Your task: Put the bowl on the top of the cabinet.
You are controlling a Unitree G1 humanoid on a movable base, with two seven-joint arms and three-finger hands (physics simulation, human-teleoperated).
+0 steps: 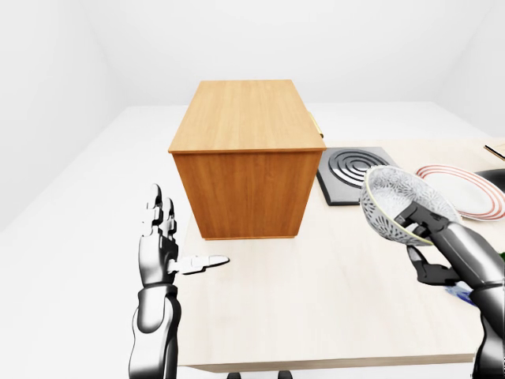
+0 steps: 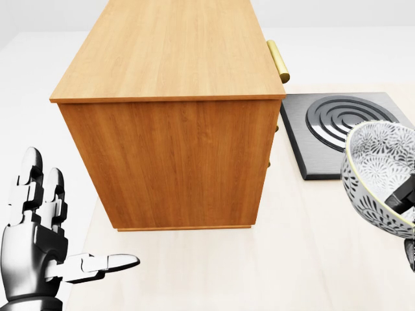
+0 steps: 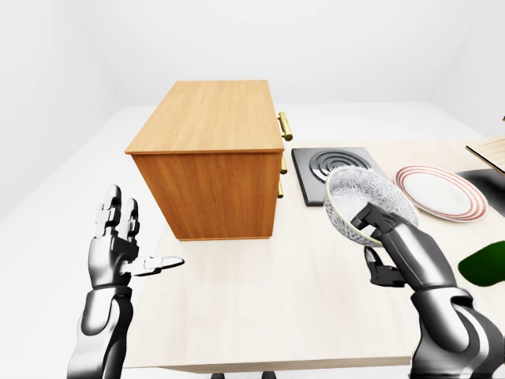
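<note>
Bowl (image 3: 359,204) pinched at rim by right hand (image 3: 380,245), tilted, mouth up and away from cabinet (image 3: 209,158); left hand (image 3: 118,251) open, empty.

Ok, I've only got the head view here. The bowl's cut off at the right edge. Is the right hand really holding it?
Observer: Yes. The right hand grips the bowl by its rim, tilted, lifted off the table.
Operator: Anything to the right of the burner?
Observer: A red-rimmed white plate lies there.
Operator: And the cabinet top?
Observer: The cabinet top is bare to its far edge.
</note>
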